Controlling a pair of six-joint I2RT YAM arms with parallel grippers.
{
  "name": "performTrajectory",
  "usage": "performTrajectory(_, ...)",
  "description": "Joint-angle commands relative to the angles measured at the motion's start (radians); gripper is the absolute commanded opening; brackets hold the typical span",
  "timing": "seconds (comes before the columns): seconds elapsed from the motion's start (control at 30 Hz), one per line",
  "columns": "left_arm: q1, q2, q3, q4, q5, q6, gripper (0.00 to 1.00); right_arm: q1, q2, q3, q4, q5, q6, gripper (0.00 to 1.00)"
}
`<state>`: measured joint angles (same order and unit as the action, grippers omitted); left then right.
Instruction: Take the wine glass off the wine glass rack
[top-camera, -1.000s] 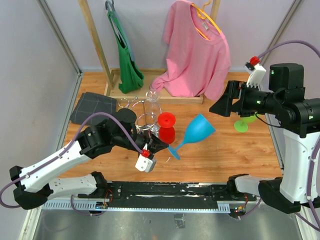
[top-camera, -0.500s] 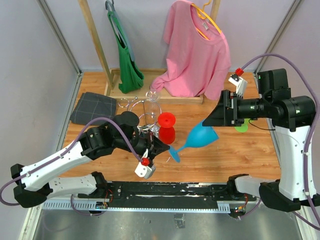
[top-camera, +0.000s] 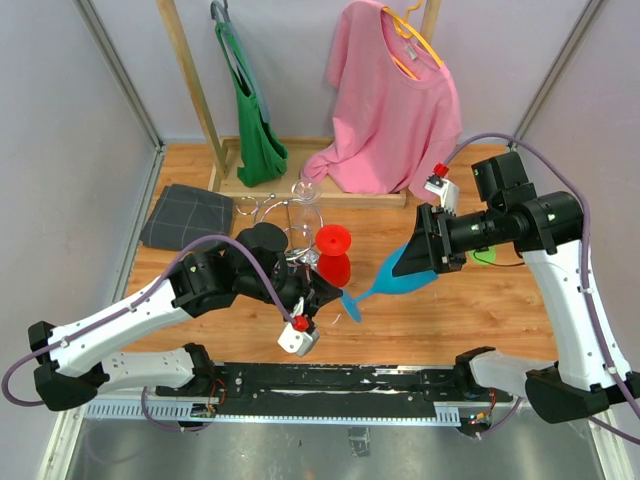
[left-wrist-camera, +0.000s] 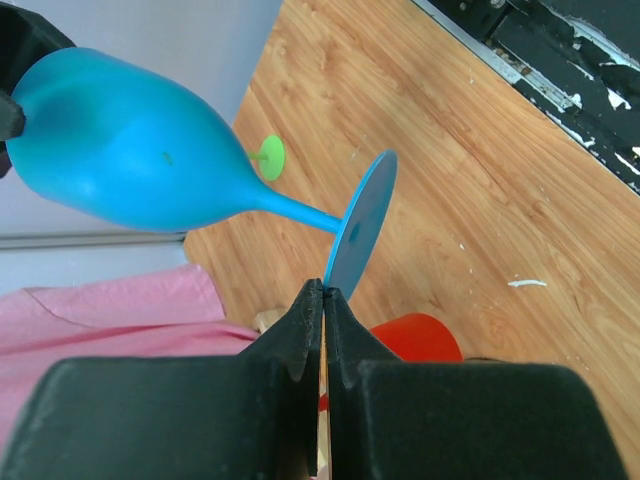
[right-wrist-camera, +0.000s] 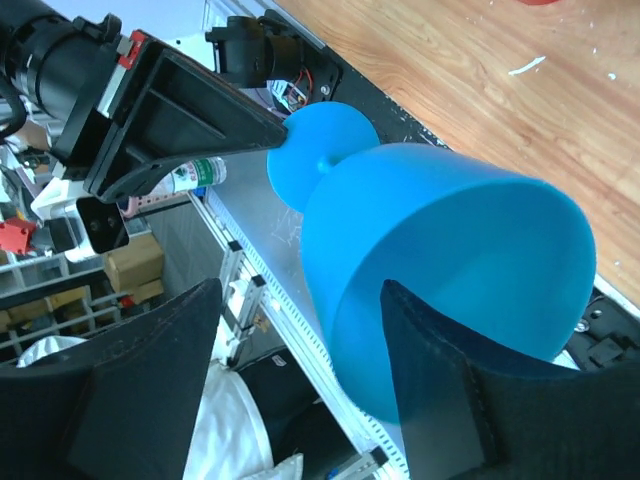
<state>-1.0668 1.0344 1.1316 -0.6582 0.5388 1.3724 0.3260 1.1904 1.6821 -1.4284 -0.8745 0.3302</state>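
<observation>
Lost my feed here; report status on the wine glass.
Left hand shut on foot of blue wine glass. Right hand open, astride its bowl. Glass off the chrome wire rack, tilted in the air. Nothing in the way.

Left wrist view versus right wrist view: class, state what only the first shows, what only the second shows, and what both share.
Only the left wrist view: the pink shirt, a red glass and a small green item. Only the right wrist view: the open mouth of the blue wine glass between the right gripper's spread fingers, plus clutter below. Both: that glass, the left gripper pinching its foot, and the wooden table.
</observation>
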Motion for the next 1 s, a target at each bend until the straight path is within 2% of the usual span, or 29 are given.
performTrajectory(0.0, -0.018, 0.000, 0.023, 0.010, -0.011, 0.014, 0.00, 0.023, -0.038, -0.055, 0.051, -0.014, 0.021, 0.59)
performTrajectory(0.17, -0.021, -0.010, 0.021, 0.011, -0.023, 0.016, 0.00, 0.022, -0.060, -0.103, 0.095, -0.034, 0.044, 0.04)
performTrajectory(0.2, -0.022, -0.011, 0.019, 0.011, -0.029, 0.024, 0.11, 0.022, -0.066, -0.105, 0.100, -0.036, 0.050, 0.01)
performTrajectory(0.3, -0.023, -0.018, 0.023, 0.011, -0.059, 0.047, 0.67, 0.022, -0.073, -0.093, 0.105, -0.045, 0.058, 0.01)
performTrajectory(0.37, -0.023, -0.025, 0.030, 0.012, -0.081, 0.051, 0.96, 0.021, -0.075, -0.060, 0.100, -0.042, 0.059, 0.01)
performTrajectory(0.4, -0.023, -0.026, 0.039, 0.012, -0.092, 0.047, 0.99, 0.022, -0.072, -0.034, 0.096, -0.038, 0.061, 0.01)
performTrajectory(0.57, -0.024, -0.018, 0.146, 0.059, -0.132, -0.091, 0.99, -0.019, -0.014, 0.204, 0.030, 0.057, 0.045, 0.01)
performTrajectory(0.7, -0.023, 0.043, 0.327, 0.167, -0.168, -0.372, 0.99, -0.101, 0.079, 0.463, -0.056, 0.214, 0.004, 0.01)
performTrajectory(0.77, -0.023, 0.075, 0.410, 0.241, -0.199, -0.528, 0.99, -0.137, 0.112, 0.540, -0.050, 0.314, 0.004, 0.01)
performTrajectory(0.87, -0.023, 0.108, 0.493, 0.377, -0.288, -0.737, 0.99, -0.155, 0.127, 0.533, 0.011, 0.505, 0.002, 0.01)
performTrajectory(0.97, -0.023, 0.132, 0.557, 0.458, -0.406, -0.855, 0.99, -0.156, 0.116, 0.385, 0.108, 0.679, -0.003, 0.01)
